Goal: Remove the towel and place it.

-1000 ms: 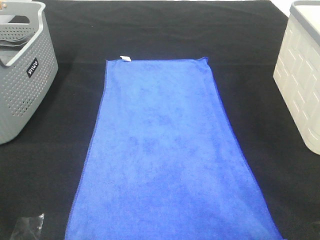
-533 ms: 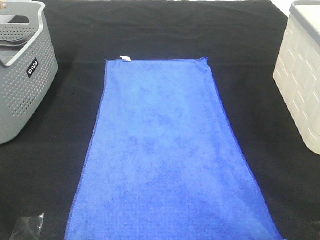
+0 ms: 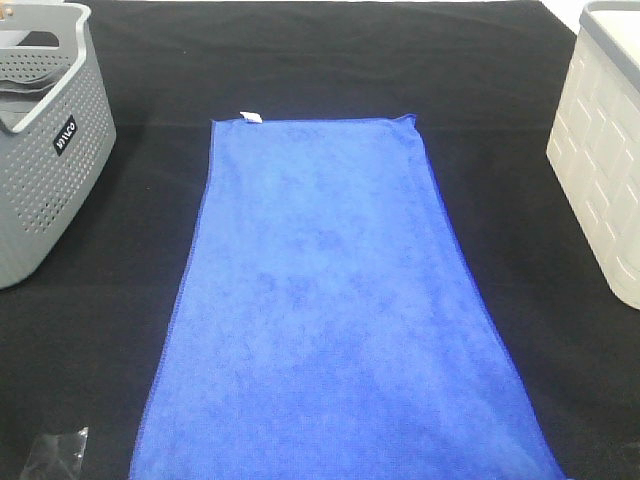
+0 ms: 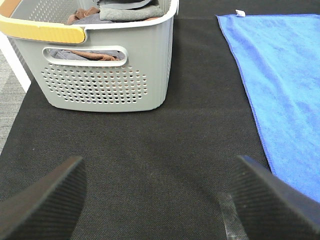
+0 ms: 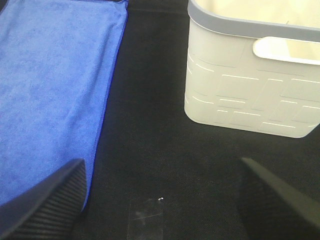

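Exterior high: towel (image 3: pixel 335 310) lying flat lengthwise between left gripper (image 4: pixel 160 197) and right gripper (image 5: pixel 160 200), both gaping, holding nothing, right closer.

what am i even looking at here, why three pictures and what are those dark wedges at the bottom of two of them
It is a two-armed robot at a table covered in black cloth. One picture comes from a camera mounted high above; the other two come from cameras on each arm's wrist. The dark wedges are claw fingers: the left claw and the right claw, both open and holding nothing. A blue towel lies spread flat in the middle. On the left stands a grey perforated basket with clothes inside; on the right stands a white basket.
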Controlling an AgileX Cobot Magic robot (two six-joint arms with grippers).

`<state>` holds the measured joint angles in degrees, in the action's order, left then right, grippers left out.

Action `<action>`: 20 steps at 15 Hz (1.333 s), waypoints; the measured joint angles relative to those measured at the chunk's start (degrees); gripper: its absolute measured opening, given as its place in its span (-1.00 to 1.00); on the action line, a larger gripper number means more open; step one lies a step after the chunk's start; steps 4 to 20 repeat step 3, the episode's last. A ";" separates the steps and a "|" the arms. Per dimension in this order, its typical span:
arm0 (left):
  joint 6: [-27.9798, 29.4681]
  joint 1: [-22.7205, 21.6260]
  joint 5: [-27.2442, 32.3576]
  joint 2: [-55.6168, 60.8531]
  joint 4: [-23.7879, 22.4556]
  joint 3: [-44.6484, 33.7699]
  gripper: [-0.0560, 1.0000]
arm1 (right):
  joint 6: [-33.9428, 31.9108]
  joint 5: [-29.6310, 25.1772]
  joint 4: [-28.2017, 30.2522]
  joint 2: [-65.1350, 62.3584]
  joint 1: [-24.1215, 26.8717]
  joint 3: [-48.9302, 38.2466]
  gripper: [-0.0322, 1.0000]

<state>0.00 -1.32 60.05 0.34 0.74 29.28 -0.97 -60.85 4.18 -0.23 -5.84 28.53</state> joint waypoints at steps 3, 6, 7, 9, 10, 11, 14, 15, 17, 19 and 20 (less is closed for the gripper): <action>0.00 0.00 0.00 0.00 0.00 0.00 0.50 | 0.00 0.00 0.00 0.00 0.00 0.00 0.55; 0.00 0.00 0.00 0.00 0.00 0.00 0.50 | 0.00 0.00 0.00 0.00 0.00 0.00 0.55; 0.00 0.00 0.00 0.00 0.00 0.00 0.50 | 0.00 0.00 0.00 0.00 0.00 0.00 0.55; 0.00 0.00 0.00 0.00 0.00 0.00 0.50 | 0.00 0.00 0.00 0.00 0.00 0.00 0.55; 0.00 0.00 0.00 0.00 0.00 0.00 0.50 | 0.00 0.00 0.00 0.00 0.00 0.00 0.55; 0.00 0.00 0.00 0.00 0.00 0.00 0.50 | 0.00 0.00 0.00 0.00 0.00 0.00 0.55; 0.00 0.00 0.00 0.00 0.00 0.00 0.50 | 0.00 0.00 0.00 0.00 0.00 0.00 0.55; 0.00 0.00 0.00 0.00 0.00 0.00 0.50 | 0.00 0.00 0.00 0.00 0.00 0.00 0.55; 0.00 0.00 0.00 0.00 0.00 0.00 0.50 | 0.00 0.00 0.00 0.00 0.00 0.00 0.55; 0.00 0.00 0.00 0.00 0.00 0.00 0.50 | 0.00 0.00 0.00 0.00 0.00 0.00 0.55; 0.00 0.00 0.00 0.00 0.00 0.00 0.50 | 0.00 0.00 0.00 0.00 0.00 0.00 0.55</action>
